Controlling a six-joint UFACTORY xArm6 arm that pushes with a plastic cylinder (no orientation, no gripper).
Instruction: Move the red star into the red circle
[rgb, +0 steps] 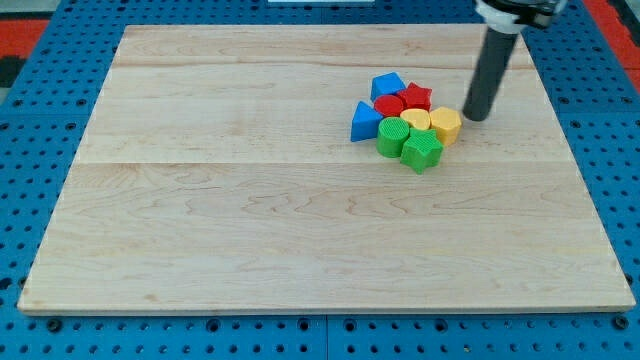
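The red star (417, 97) lies in a tight cluster of blocks at the view's upper right of the wooden board (250, 200). The red circle (390, 106) sits just to its left, touching it. My tip (474, 117) stands on the board to the right of the cluster, a small gap from the yellow hexagon (446, 125) and right of the red star.
The cluster also holds a blue block (387, 86) at the top, a blue triangle (365, 122) at the left, a yellow heart (415, 121), a green cylinder (391, 137) and a green star (421, 150). Blue perforated table surrounds the board.
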